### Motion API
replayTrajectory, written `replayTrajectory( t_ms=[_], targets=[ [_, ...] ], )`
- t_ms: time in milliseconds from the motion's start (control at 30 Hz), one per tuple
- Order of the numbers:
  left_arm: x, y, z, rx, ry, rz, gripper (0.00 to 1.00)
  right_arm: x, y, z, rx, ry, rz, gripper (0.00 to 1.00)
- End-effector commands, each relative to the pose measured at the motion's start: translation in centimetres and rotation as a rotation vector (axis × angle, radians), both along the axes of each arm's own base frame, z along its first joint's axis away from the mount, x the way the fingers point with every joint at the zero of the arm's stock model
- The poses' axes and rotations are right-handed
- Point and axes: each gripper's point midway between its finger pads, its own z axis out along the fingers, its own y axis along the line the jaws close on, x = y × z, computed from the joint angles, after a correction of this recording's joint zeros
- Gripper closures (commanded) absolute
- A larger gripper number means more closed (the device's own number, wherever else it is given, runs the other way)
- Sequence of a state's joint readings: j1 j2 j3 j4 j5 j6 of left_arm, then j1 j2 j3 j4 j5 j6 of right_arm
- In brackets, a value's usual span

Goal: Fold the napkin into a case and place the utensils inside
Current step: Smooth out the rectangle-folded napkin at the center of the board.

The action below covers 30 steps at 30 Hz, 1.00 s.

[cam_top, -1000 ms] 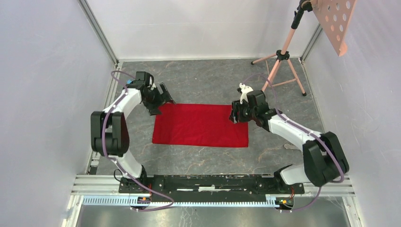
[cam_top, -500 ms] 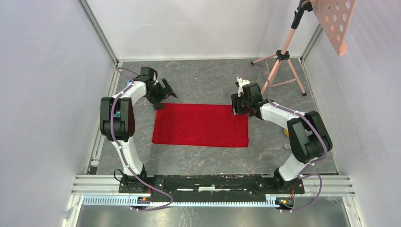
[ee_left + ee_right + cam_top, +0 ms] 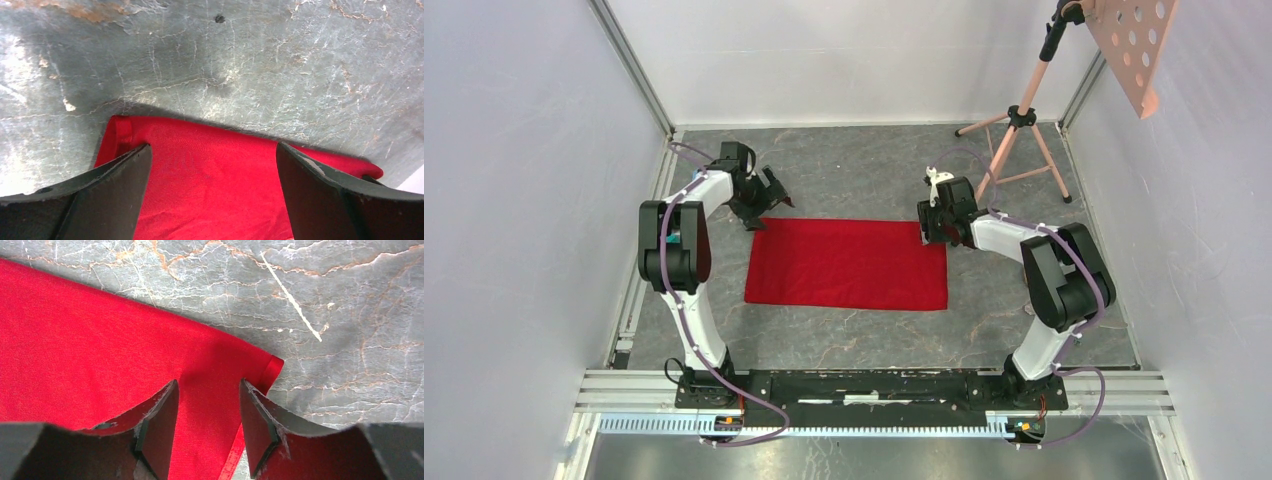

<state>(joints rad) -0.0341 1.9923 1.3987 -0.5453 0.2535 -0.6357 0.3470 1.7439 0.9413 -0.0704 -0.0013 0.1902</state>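
Item 1. Napkin (image 3: 847, 264): I logged it as a bright red rectangle lying flat on the grey marbled table (image 3: 854, 160), long side running left to right, between the two arms. I could not tell how many layers it had.

Item 2. Left gripper (image 3: 764, 203): it stood at the napkin's far left corner. In the left wrist view I saw its jaws spread wide, one dark finger (image 3: 115, 185) on each side of the picture, with red cloth and the hemmed corner (image 3: 117, 135) showing between and beyond them. Nothing was clamped.

Item 3. Right gripper (image 3: 932, 232): it stood at the napkin's far right corner. In the right wrist view its jaws were apart, though narrower than the left pair, and the cloth lay flat in the gap. The stitched edge (image 3: 272, 369) sat just beyond the right fingertip (image 3: 252, 405). I saw no cloth pinched.

Item 4. Surroundings: a pink tripod stand (image 3: 1021, 115) stood at the far right corner of the table, with an orange perforated board (image 3: 1136, 45) above it.
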Motion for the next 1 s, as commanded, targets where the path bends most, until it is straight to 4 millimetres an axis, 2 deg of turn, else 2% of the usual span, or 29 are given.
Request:
replayTrajectory(
  t_ms=[0,67,133,233,333,467,567,600,667,733,833,933,967],
  targets=[
    [0.9,0.3,3.8,0.019,-0.092,-0.021,0.00,1.5,0.5,3.5,0.014,-0.073,0.009,0.46],
    [1.1,-0.1,4.7,-0.008,-0.106,-0.016,0.00,1.5,1.4,4.8,0.067,-0.095,0.031,0.45],
    [1.2,-0.2,4.6,-0.019,-0.100,-0.009,0.00,1.5,2.2,5.4,0.109,-0.107,0.048,0.44],
    [1.3,-0.2,3.4,-0.013,-0.070,-0.002,0.00,1.6,2.6,4.8,0.126,-0.090,0.055,0.43],
    [0.9,0.5,1.6,0.009,-0.027,0.008,0.00,1.8,2.1,3.5,0.097,-0.075,0.036,0.43],
    [0.5,2.4,-0.4,0.060,0.012,0.036,0.00,2.0,1.0,2.0,0.044,-0.061,0.016,0.43],
    [0.1,3.0,-1.4,0.094,0.036,0.037,0.00,1.9,-0.3,1.0,-0.016,-0.056,-0.011,0.43],
    [0.0,4.3,-1.6,0.095,0.045,0.063,0.00,1.8,-0.7,0.8,-0.034,-0.054,-0.020,0.43],
    [-0.4,4.8,-1.8,0.119,0.054,0.070,0.00,1.7,-1.3,0.3,-0.064,-0.045,-0.029,0.43],
    [-0.6,5.1,-1.7,0.140,0.049,0.066,0.00,1.5,-1.5,0.0,-0.077,-0.035,-0.032,0.44],
    [-0.3,4.7,0.4,0.141,0.000,0.046,0.00,1.6,-0.7,0.8,-0.050,-0.037,-0.008,0.44],
    [-0.1,4.3,4.1,0.141,-0.077,0.036,0.00,1.8,0.4,3.1,-0.044,-0.052,0.018,0.41],
    [-0.3,3.0,5.6,0.137,-0.111,0.005,0.00,1.7,0.7,4.3,-0.041,-0.063,0.024,0.40]
  ],
)
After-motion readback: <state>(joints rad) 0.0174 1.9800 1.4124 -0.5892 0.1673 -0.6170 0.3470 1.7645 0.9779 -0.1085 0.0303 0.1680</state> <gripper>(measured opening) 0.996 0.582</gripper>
